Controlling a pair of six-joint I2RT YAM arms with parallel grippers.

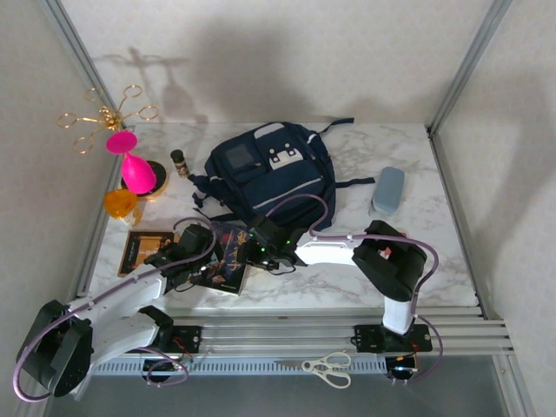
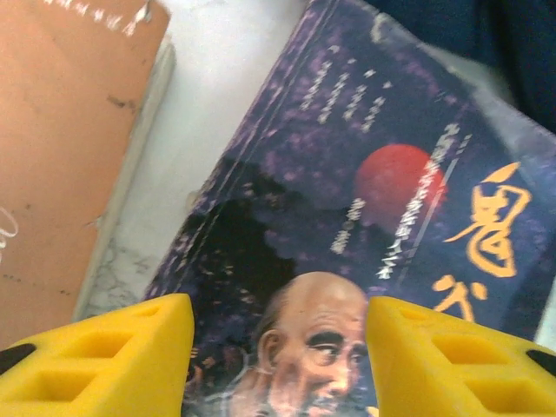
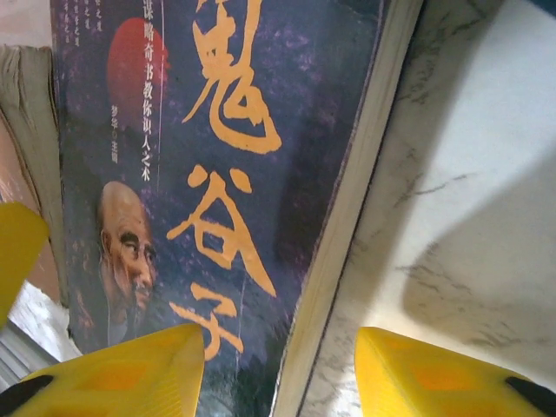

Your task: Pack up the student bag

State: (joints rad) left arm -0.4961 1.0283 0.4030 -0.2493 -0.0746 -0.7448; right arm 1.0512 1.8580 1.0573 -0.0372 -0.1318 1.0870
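Student bag (image 1: 274, 174) lies at rear centre of the marble tabletop (image 1: 417, 252); nearer the arms a dark book (image 1: 228, 256) lies flat, left fingers (image 2: 113, 356) spread apart above its cover, right fingers (image 3: 130, 369) spread apart straddling its page edge, neither pair clamping anything.

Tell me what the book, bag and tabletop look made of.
Book: paper with a glossy printed cover; stacked page edges show along its side.
Bag: matte navy woven fabric, going by its seams and limp straps.
Tabletop: smooth white with grey veining, either marble or a marble-look laminate; cannot tell which.
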